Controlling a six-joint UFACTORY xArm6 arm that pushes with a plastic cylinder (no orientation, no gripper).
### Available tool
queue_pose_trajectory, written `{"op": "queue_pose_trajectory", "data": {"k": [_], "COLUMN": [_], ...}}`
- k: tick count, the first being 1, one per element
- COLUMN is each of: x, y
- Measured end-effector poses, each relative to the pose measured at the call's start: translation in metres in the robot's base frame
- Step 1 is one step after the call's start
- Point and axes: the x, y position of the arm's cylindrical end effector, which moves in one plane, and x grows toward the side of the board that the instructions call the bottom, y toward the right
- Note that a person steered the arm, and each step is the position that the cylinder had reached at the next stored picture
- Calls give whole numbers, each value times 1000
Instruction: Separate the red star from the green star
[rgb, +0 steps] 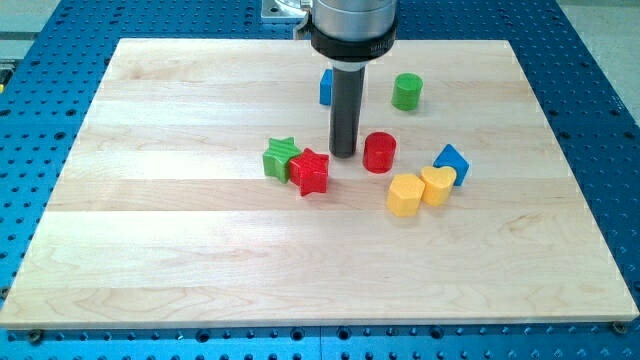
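Observation:
The red star lies near the middle of the wooden board, touching the green star on its upper left. My tip rests on the board just to the upper right of the red star, a small gap away, between it and the red cylinder.
A green cylinder stands at the upper right. A blue block is partly hidden behind the rod. A blue block, a yellow heart and a yellow hexagon cluster at the right.

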Motion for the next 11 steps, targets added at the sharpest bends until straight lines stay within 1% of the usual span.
{"op": "queue_pose_trajectory", "data": {"k": [1, 2, 3, 4, 5, 6, 7, 8, 9, 10, 11], "x": [-18, 19, 81, 61, 54, 36, 16, 6, 3, -33, -24], "y": [61, 58, 9, -7, -40, -89, -123, -171, -128, -69, -83]}}
